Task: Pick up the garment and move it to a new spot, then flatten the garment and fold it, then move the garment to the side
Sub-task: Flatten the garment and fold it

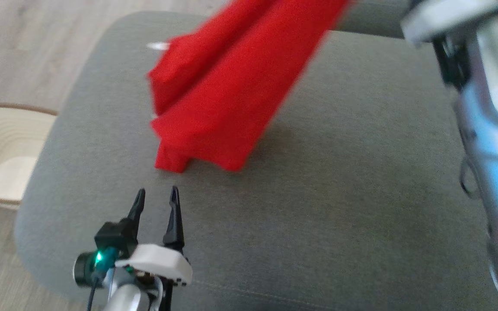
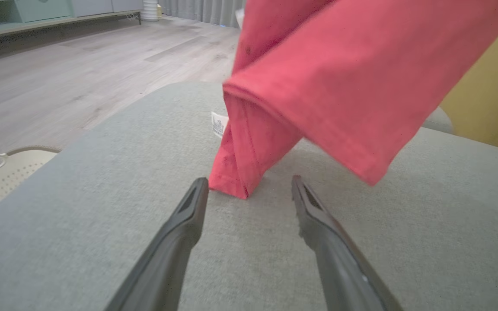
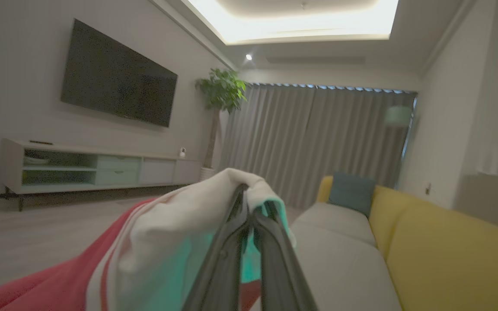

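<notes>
Where the grey cushion [image 1: 339, 181] ends on its left, a pale perforated basket [image 1: 2, 151] is seen beside it. Over the cushion's near left the left gripper [image 1: 157, 191] is held spread and empty, just short of the garment [image 1: 227, 90], whose lowest red corner rests on the cushion, the rest drawn up rightward. Above the cushion, the right gripper [image 3: 251, 207] is pinched onto the garment's white sleeve.

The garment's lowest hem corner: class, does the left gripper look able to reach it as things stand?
Probably yes. The left gripper is open, and the hanging corner of the garment rests on the cushion just ahead of its fingertips, with nothing between them.
</notes>
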